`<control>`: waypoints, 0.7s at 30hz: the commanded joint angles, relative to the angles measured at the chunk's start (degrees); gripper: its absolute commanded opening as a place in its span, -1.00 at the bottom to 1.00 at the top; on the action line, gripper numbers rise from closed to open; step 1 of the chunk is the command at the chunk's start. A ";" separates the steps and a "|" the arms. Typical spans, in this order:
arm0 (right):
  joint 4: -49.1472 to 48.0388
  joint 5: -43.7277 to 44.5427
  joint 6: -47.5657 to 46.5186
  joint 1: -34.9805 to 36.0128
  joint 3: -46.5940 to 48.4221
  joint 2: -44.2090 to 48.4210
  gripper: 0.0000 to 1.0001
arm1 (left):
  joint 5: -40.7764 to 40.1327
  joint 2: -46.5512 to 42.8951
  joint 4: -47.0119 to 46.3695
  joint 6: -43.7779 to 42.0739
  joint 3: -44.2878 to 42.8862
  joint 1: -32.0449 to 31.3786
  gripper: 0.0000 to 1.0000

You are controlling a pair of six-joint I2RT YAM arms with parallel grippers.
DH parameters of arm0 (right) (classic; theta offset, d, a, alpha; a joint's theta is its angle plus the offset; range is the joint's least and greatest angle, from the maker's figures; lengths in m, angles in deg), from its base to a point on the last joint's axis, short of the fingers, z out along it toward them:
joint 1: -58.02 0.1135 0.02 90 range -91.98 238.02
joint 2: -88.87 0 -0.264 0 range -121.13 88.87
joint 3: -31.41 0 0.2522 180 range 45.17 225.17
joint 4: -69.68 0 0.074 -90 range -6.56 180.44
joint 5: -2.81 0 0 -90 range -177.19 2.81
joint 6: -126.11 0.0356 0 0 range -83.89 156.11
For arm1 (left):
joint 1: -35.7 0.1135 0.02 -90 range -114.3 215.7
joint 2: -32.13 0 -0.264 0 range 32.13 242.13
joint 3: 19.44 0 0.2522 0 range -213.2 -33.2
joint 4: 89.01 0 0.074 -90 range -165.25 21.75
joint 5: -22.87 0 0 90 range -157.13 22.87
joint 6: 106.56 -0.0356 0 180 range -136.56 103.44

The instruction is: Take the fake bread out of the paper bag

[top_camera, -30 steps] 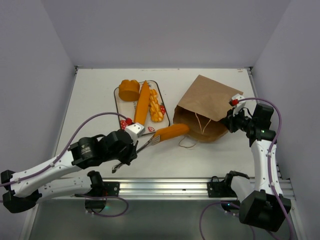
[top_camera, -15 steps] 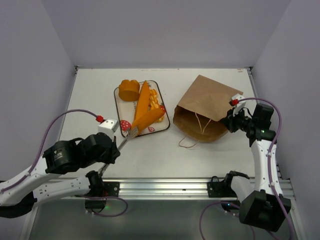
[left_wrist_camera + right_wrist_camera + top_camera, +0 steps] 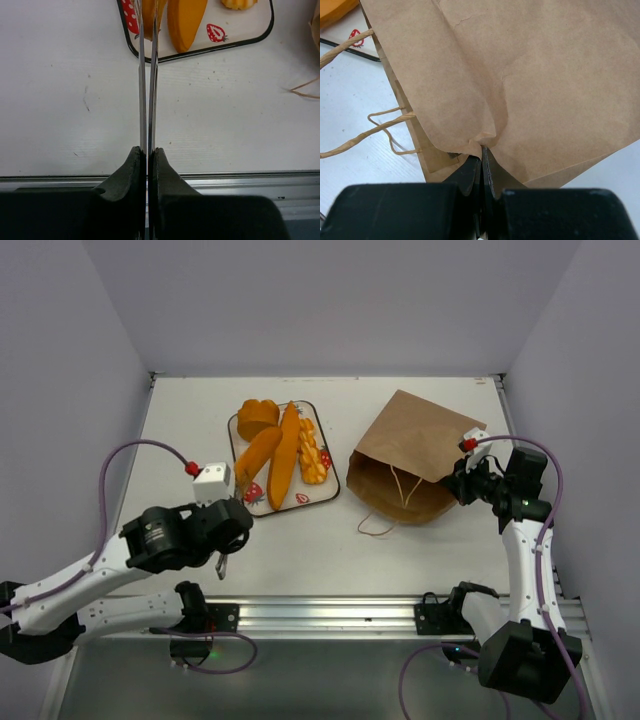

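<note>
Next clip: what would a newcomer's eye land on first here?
Four glossy orange pieces of fake bread lie on the strawberry-printed tray left of centre. To its right sits the brown paper bag, its side pinched by the right gripper. The left gripper holds silver tongs, shut, pointing at the tray.

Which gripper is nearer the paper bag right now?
Right. The right gripper pinches the paper bag at its edge; the left gripper, holding the tongs, is in front of the tray, well apart from it.
</note>
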 commanded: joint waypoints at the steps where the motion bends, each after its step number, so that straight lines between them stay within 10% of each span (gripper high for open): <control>1: -1.90 0.66 0.72 0.08 -0.35 0.54 -1.00 | -7.65 2.37 -2.20 6.05 0.27 0.84 -1.00; 21: -1.90 0.66 0.54 -0.27 -0.70 1.24 -1.00 | 4.29 10.37 -27.15 -3.97 14.85 13.93 -1.00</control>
